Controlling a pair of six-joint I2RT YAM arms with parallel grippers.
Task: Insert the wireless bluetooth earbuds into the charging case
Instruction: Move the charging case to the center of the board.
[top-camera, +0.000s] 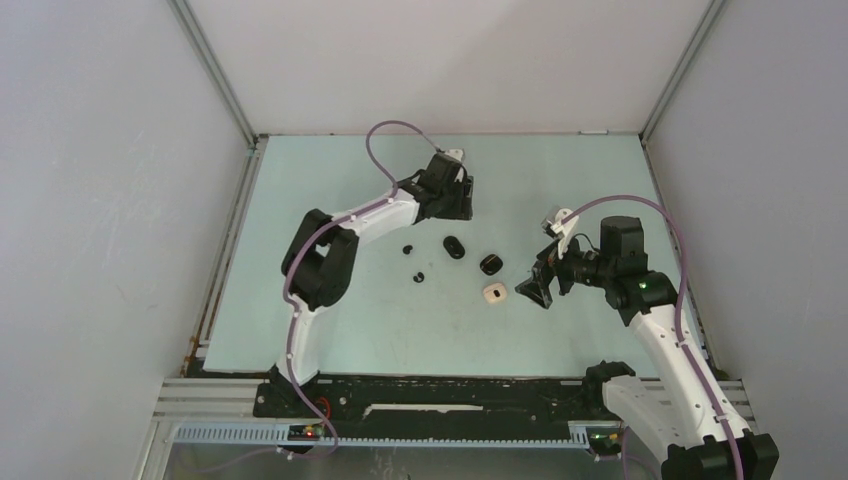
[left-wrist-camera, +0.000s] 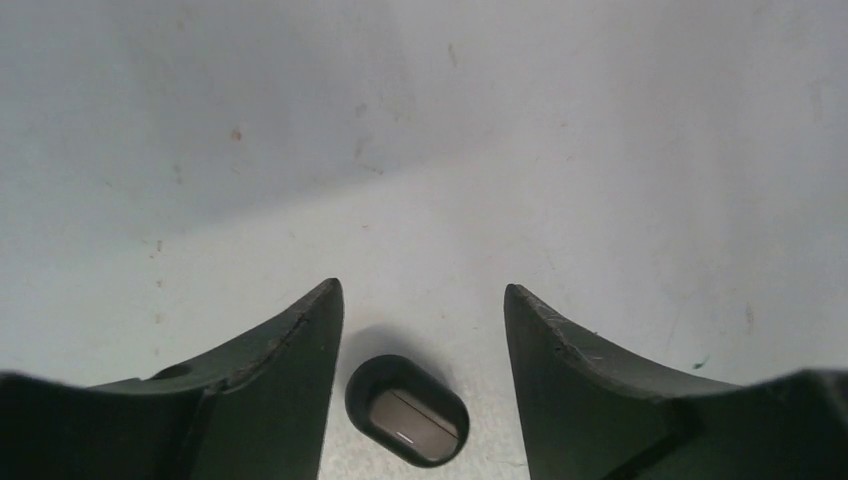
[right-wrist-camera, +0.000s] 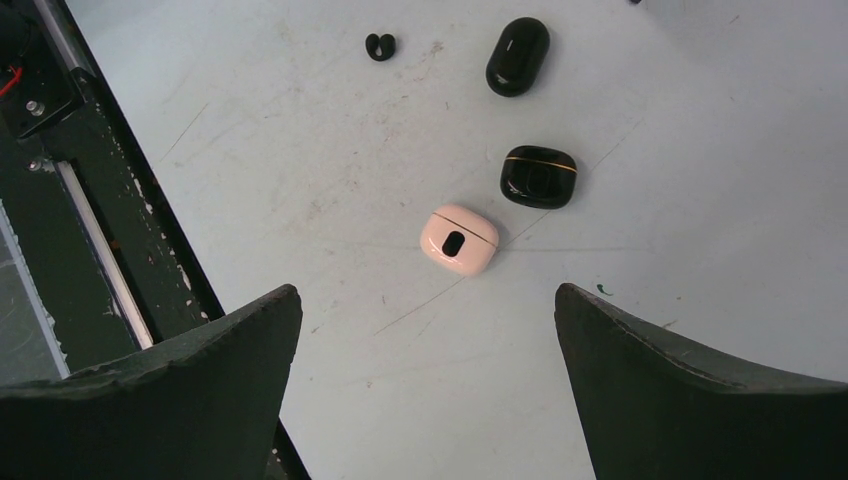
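Two tiny black earbuds lie on the pale green table left of centre; one shows as a C-shaped bud in the right wrist view. A black oval case, a black case with a gold seam and a pinkish-white case lie closed near the centre. My left gripper is open at the far middle, with the black oval case lying below and just nearer than its raised fingers, untouched. My right gripper is open and empty, just right of the pinkish-white case.
White enclosure walls stand on the left, right and far sides. A black frame rail runs along the table's near edge, close to my right gripper's left finger.
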